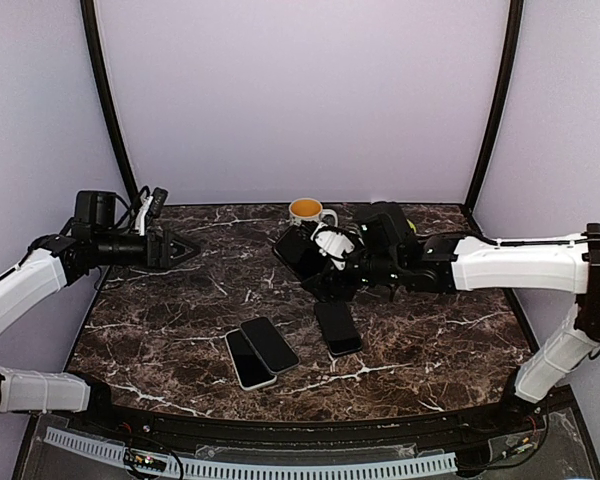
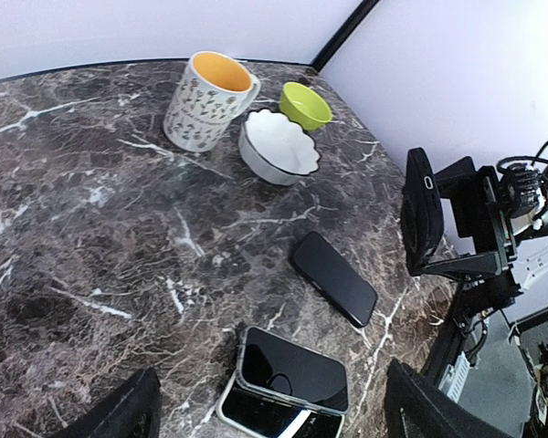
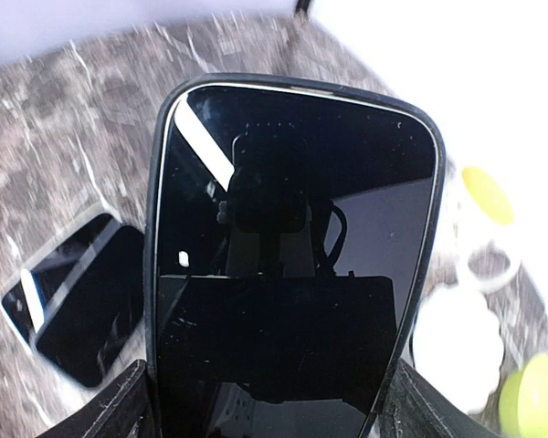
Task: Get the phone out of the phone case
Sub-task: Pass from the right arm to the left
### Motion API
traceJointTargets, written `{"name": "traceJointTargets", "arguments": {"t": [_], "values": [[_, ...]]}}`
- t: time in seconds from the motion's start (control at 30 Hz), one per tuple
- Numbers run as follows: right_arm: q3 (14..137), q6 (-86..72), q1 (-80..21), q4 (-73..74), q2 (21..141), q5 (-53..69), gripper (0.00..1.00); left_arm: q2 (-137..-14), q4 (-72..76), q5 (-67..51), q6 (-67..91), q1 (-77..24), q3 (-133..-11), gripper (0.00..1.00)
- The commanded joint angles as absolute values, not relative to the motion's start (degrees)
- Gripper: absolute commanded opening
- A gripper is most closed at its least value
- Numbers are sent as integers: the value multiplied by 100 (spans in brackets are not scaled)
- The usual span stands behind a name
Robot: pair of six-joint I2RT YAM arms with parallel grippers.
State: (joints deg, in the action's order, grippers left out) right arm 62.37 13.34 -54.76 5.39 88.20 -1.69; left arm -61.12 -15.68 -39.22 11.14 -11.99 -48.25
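Note:
My right gripper (image 1: 330, 268) is shut on a black phone in a dark case (image 1: 298, 254) and holds it tilted above the middle of the table. In the right wrist view the phone's glossy screen (image 3: 292, 255) fills the frame, with my fingers (image 3: 119, 401) pressed on its two long edges. The left wrist view shows it edge-on (image 2: 422, 212). My left gripper (image 1: 185, 250) is open and empty, hovering over the table's far left; in its own view the gripper (image 2: 272, 379) has nothing between the fingers.
Two overlapping phones (image 1: 261, 351) lie at the front centre, a black phone (image 1: 338, 327) to their right. A patterned mug (image 1: 308, 210), a white scalloped bowl (image 2: 276, 146) and a green bowl (image 2: 305, 104) stand at the back.

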Motion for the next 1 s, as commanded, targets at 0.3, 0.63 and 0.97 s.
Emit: {"name": "traceJointTargets", "arguments": {"t": [0.3, 0.63, 0.97], "values": [[7026, 2010, -6014, -1379, 9608, -139, 37, -5860, -155, -5009, 2628, -1704, -4615, 69], [7273, 2122, -6209, -1512, 9905, -157, 36, -6081, 398, -4686, 3052, -2206, -4433, 67], [7533, 2216, -6275, -1337, 10037, -193, 36, -6529, 557, -4283, 3167, -2715, -4581, 50]]}}
